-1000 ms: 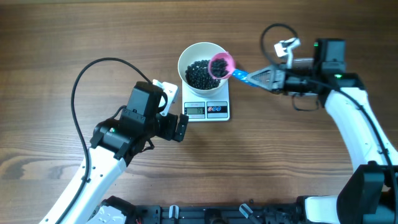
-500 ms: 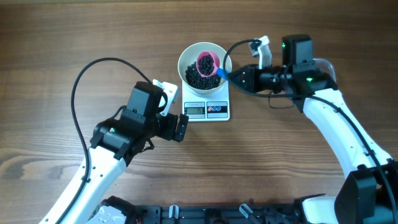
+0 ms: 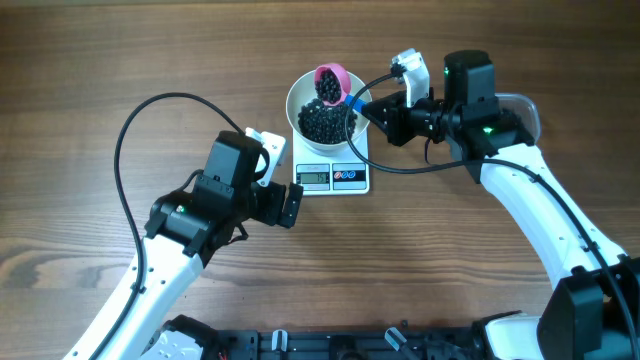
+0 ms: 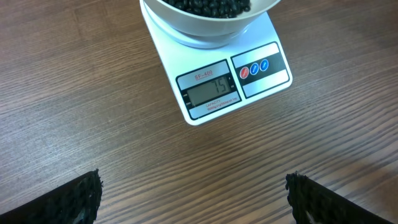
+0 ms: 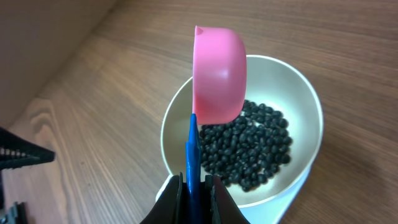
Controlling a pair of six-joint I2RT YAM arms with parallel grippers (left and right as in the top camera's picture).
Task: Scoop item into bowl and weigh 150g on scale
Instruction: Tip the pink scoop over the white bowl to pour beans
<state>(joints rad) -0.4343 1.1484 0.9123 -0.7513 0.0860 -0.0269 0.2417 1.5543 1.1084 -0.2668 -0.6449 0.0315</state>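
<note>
The white bowl [image 3: 296,100] stands on the scale [image 3: 333,177] and holds a heap of the item, small black beads [image 3: 322,122]. My right gripper [image 3: 372,112] is shut on the blue handle [image 3: 356,103] of a pink scoop [image 3: 330,82]. The scoop hangs tipped on its side over the bowl's far rim, dark beads showing in its mouth. In the right wrist view the scoop [image 5: 217,74] shows its back above the beads [image 5: 255,149]. My left gripper [image 3: 290,205] stands open and empty in front of the scale [image 4: 233,84], whose display is lit.
A clear tub [image 3: 525,105] is partly hidden behind the right arm. A black cable [image 3: 130,130] loops over the table at the left. Black framework [image 3: 330,345] runs along the table's front edge.
My right gripper has carried the scoop a little further left over the bowl and rolled it onto its side. The left arm has not moved.
</note>
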